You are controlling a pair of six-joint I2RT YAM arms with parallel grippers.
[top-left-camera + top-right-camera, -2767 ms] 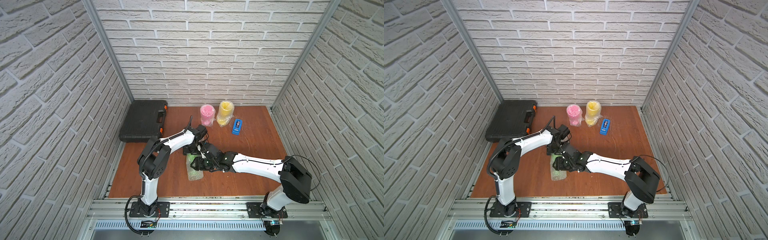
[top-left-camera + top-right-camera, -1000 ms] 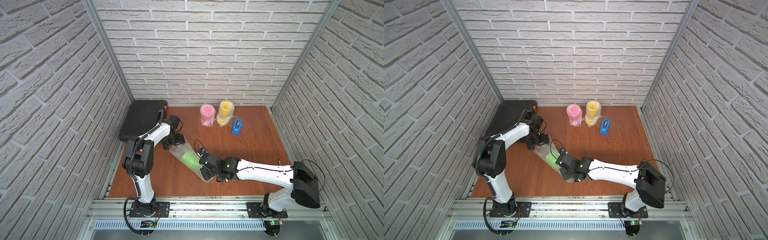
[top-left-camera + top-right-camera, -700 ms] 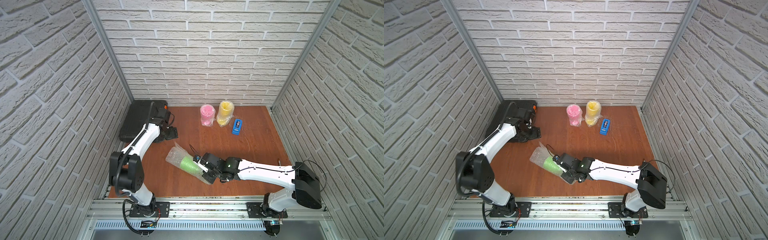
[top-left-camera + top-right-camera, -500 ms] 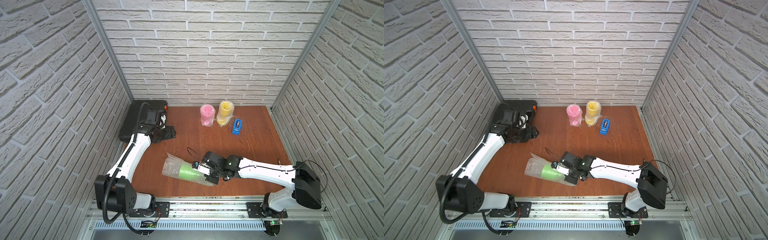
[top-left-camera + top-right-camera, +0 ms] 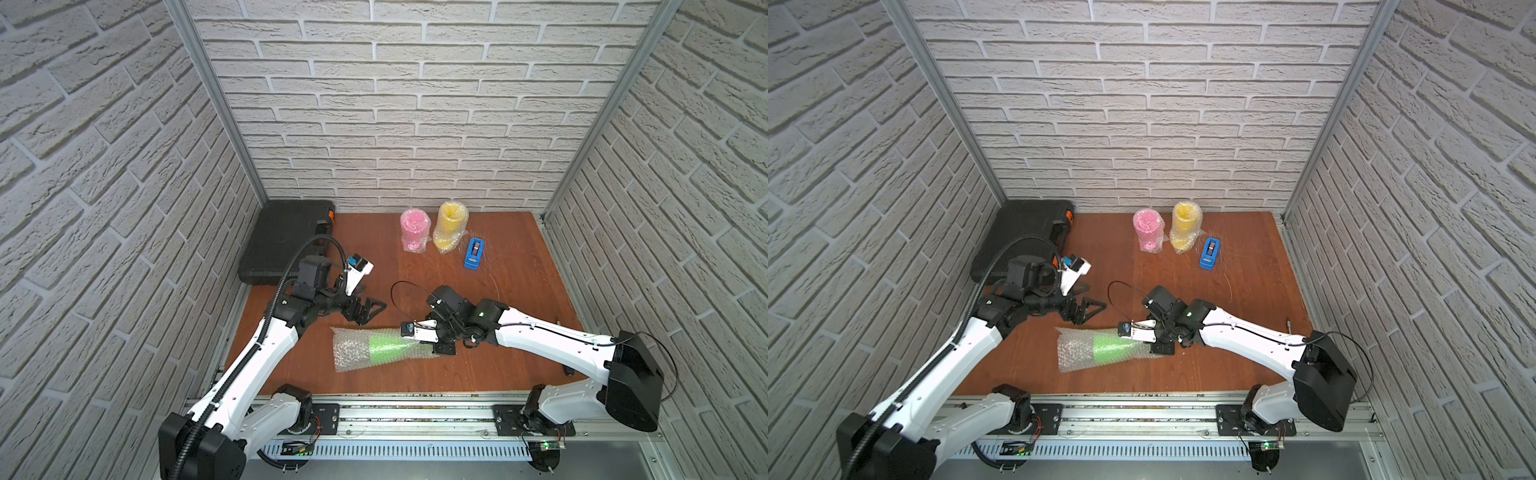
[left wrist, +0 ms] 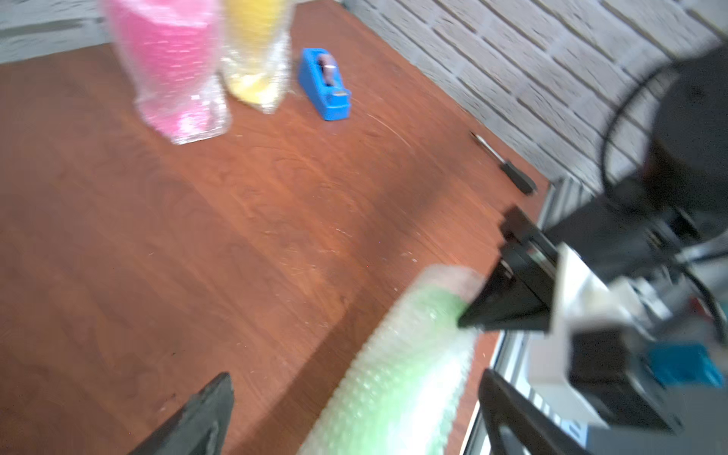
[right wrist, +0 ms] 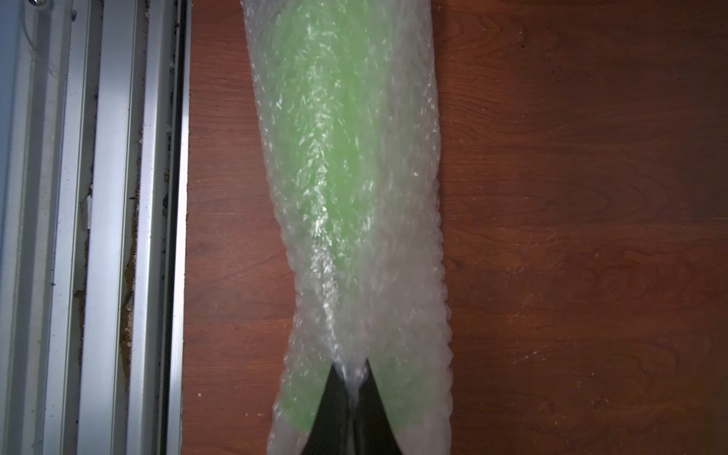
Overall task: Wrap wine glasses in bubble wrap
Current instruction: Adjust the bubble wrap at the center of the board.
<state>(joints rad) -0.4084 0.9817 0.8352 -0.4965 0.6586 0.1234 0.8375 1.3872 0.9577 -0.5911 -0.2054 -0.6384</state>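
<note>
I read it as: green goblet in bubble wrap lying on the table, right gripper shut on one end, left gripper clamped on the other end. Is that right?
One thing is off. The left gripper is not clamped on the other end: both top views show it open, holding nothing. The rest stands: the green goblet in bubble wrap lies on the table, and the right gripper is shut on one end.
</note>
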